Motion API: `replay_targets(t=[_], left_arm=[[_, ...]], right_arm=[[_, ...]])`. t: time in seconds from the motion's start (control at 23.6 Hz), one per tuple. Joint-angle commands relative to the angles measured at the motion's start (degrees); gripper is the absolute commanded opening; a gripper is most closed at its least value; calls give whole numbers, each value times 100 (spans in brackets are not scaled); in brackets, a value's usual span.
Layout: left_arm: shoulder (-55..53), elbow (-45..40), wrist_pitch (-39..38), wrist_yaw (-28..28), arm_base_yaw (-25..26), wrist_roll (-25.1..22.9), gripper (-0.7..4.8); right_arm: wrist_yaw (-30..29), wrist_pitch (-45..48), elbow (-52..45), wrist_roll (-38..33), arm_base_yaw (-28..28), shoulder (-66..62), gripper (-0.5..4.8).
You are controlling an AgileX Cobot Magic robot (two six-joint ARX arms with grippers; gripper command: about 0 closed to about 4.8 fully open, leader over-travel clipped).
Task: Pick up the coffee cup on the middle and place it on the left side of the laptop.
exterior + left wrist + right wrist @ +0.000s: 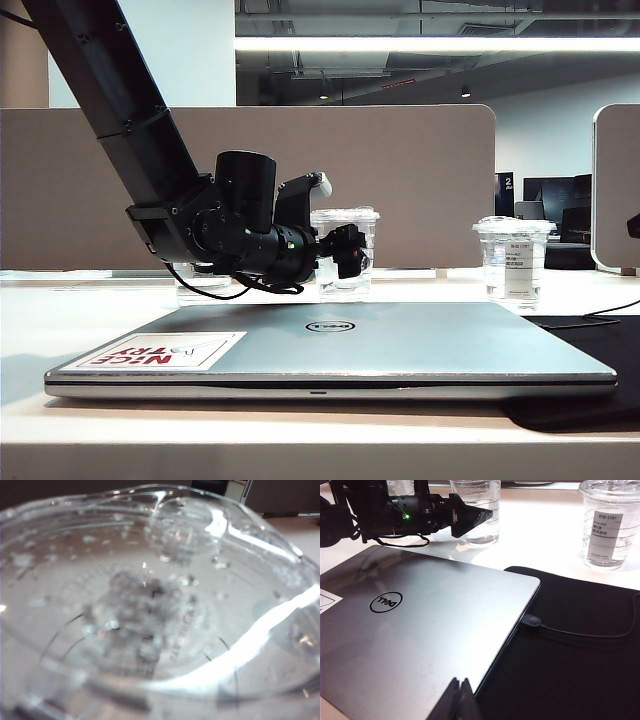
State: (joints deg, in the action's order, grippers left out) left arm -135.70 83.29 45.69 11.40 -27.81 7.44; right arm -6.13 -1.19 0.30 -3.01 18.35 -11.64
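Laptop (340,350) first: closed and silver-grey, it lies along the table's (60,320) front edge, a red-and-white sticker (160,350) on its lid, its right end resting on a black mat (580,650) where a cable (580,630) plugs in. Off to the right of the laptop, the right gripper (459,700) has its jaws pressed together on nothing. Further back, past the laptop's rear edge, the coffee cup (345,252) stands mid-table; the left gripper (335,225) reaches it from the left, its jaws on either side of the cup, though whether they press it I cannot tell. Another clear cup (512,258) stands towards the back right.
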Motion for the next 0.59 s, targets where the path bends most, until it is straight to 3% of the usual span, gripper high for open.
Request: replay_targets(t=[0.04,0.38,0.59], left_arm=[[63,15,188,44,0,7,361],[367,11,195,221,0,-146,360],[695,-26,219,761,2,-251,361]], right_arm=[[-2,101,-22,4,2,-11,-5],[-2,101,-22,4,2,-11,-5],[-2,98,-22,4,2,-11,-5]])
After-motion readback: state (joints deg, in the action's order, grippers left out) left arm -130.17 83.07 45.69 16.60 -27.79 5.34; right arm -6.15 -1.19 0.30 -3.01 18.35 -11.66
